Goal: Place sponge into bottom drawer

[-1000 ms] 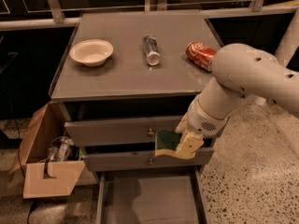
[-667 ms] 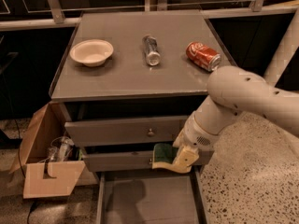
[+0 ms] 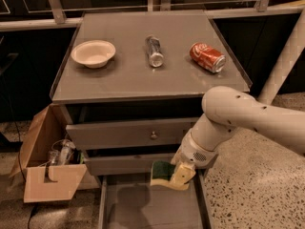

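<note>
The sponge (image 3: 161,172), dark green on pale yellow foam, is held in my gripper (image 3: 172,177) just above the back right part of the open bottom drawer (image 3: 143,209). The gripper's pale fingers (image 3: 181,176) are shut on the sponge's right side. The arm reaches in from the right and crosses in front of the two upper drawers. The bottom drawer is pulled out and its flat grey floor shows, with the arm's shadow on it.
On the cabinet top (image 3: 133,80) lie a white bowl (image 3: 93,53), a silver can on its side (image 3: 154,50) and a red soda can on its side (image 3: 207,57). A cardboard box (image 3: 47,171) with glassware stands on the floor at the left.
The arm has lowered and the sponge has come down from in front of the middle drawer to just above the open bottom drawer.
</note>
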### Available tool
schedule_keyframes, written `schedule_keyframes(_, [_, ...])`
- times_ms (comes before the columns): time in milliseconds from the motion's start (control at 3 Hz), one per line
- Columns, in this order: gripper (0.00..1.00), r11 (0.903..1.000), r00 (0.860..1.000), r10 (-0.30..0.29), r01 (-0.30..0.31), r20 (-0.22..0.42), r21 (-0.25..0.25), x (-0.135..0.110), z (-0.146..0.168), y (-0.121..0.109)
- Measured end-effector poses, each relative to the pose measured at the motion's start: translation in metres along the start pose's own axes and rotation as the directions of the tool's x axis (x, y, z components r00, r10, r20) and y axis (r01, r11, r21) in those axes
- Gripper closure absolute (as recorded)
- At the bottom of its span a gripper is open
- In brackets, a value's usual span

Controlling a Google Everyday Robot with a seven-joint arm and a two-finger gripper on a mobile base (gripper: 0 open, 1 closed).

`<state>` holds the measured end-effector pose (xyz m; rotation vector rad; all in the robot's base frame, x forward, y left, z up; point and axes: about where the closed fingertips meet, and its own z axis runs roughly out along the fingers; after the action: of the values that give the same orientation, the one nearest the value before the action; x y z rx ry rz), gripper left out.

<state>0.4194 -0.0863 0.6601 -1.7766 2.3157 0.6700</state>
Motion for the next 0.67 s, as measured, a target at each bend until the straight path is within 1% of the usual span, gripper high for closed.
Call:
schedule_keyframes(333, [1.0, 0.9999, 1.0, 0.003, -0.003, 0.002, -0.012, 0.001, 0.006, 0.003])
schedule_keyframes(667, [1.0, 0.9966, 0.997, 0.067, -0.065, 0.027, -0.05, 0.016, 0.039, 0.001])
